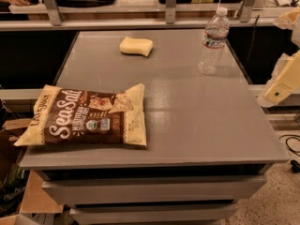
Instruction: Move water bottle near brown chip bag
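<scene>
Water bottle (213,41) stands upright at the far-right of the table (201,121), untouched. Brown chip bag (84,118) lies flat at near-left, well apart, so the move isn't begun. Gripper (280,87) hangs off the table's right edge, on the bottle's side – prob. staged for a reach – it's wide open. Sponge (136,46) sits far-centre, off the diagonal btw bottle and bag.
</scene>
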### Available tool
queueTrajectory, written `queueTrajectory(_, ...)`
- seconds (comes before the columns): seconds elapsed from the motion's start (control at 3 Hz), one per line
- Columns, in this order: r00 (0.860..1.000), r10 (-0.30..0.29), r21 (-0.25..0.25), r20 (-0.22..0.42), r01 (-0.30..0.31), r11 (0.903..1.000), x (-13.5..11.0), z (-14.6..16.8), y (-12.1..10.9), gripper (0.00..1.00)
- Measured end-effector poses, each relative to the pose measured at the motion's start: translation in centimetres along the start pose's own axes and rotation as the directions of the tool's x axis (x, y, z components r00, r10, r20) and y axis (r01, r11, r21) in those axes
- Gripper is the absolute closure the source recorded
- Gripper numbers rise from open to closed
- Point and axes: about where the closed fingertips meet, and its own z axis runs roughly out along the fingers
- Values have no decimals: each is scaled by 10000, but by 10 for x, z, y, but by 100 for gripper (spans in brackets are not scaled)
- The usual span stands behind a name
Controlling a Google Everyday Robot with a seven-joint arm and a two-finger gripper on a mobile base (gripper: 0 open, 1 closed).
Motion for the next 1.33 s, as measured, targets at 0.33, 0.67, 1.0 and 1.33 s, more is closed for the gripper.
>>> queueTrajectory(0.33,9948,-56,-52,1012,62,10000,6,6,-20,0)
queueTrajectory(0.67,9793,-331,-348,1995,408,9986,7,21,-40,0)
queueTrajectory(1.0,9648,-304,-434,2611,432,9981,10,33,-60,0)
queueTrajectory(1.33,9527,23,-316,3038,76,9995,11,50,-77,0)
